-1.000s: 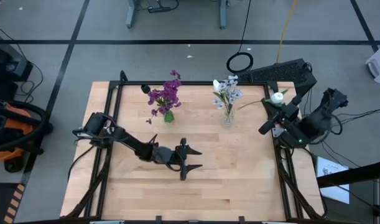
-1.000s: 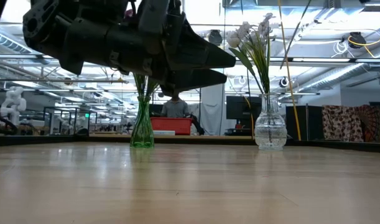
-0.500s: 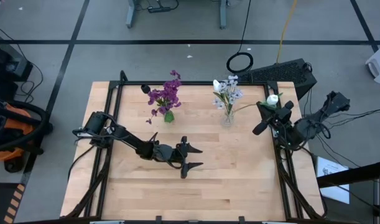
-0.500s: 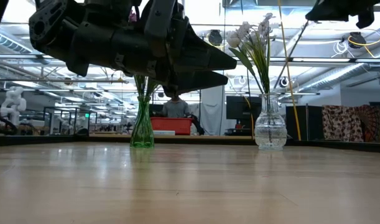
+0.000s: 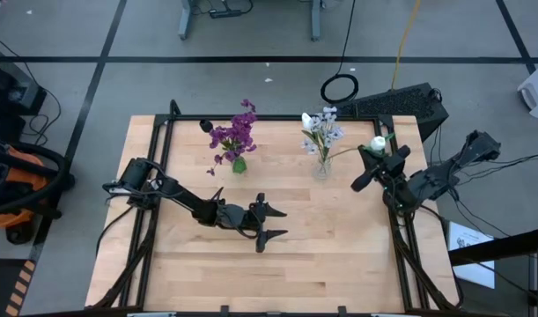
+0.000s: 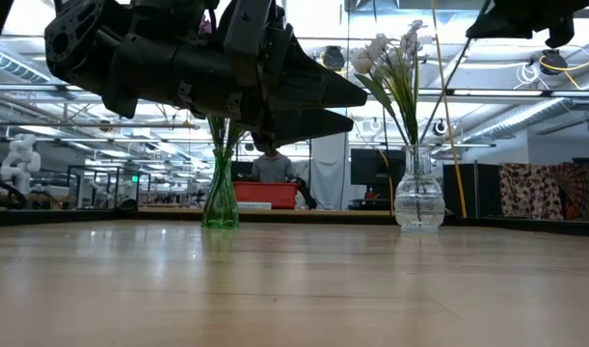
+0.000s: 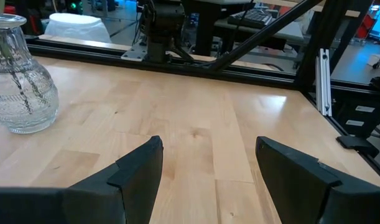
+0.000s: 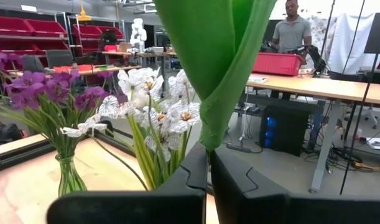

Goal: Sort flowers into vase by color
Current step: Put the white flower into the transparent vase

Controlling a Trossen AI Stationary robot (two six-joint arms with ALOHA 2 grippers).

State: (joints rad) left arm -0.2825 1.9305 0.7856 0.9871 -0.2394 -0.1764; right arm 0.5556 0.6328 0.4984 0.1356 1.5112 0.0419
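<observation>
The right hand [image 5: 372, 163] is clamped shut on the green stem of a white-budded flower [image 5: 378, 143], holding it tilted with the lower end of its stem in the mouth of the clear glass vase [image 5: 321, 167], from the side away from the green vase [image 5: 239, 165]. The clear glass vase holds the pale grey-lilac and white flowers [image 5: 321, 129]; the green vase stands near it on the desk [image 5: 339, 255] and holds the purple flowers [image 5: 235, 132]. The left hand [image 5: 270, 224] hovers low over the desk nearer the front edge than the clear glass vase, its fingers [image 7: 137, 174] spread wide with nothing between them.
</observation>
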